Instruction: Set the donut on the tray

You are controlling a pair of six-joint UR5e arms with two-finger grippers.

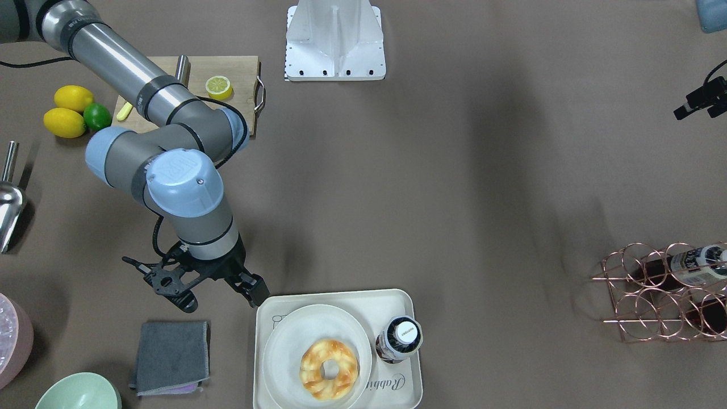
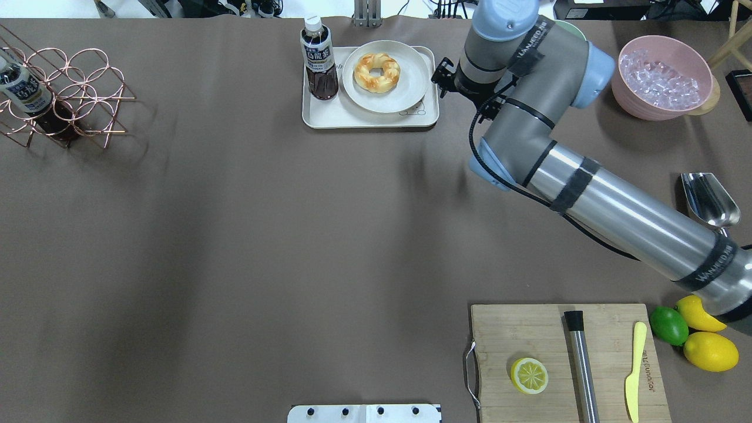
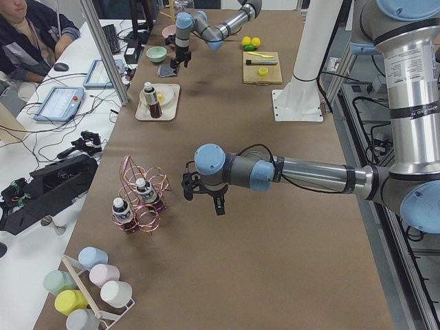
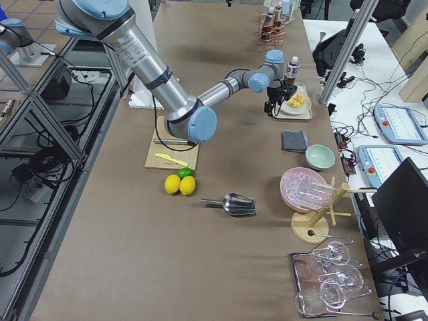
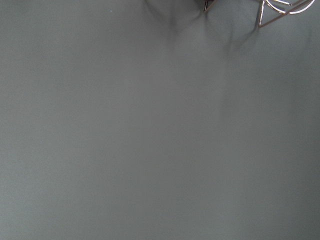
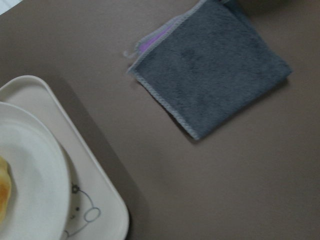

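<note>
The donut [image 1: 329, 369], golden and twisted, lies on a round off-white plate [image 1: 284, 352] that sits on the cream tray [image 1: 397, 392]; it also shows in the overhead view [image 2: 376, 71]. My right gripper [image 1: 221, 295] hovers just off the tray's corner, open and empty, a little above the table. The right wrist view shows the tray's bear-print corner [image 6: 95, 200] and a sliver of the donut [image 6: 4, 190]. My left gripper [image 3: 205, 198] hangs over bare table near the wire rack; it is open.
A dark drink bottle [image 1: 399, 339] stands on the tray beside the plate. A grey cloth [image 1: 170, 357] lies near the right gripper. A green bowl [image 1: 79, 392], a pink ice bowl [image 2: 661, 76], a metal scoop [image 2: 708, 202], a cutting board [image 2: 564, 358] and a copper rack [image 2: 59, 94] stand around.
</note>
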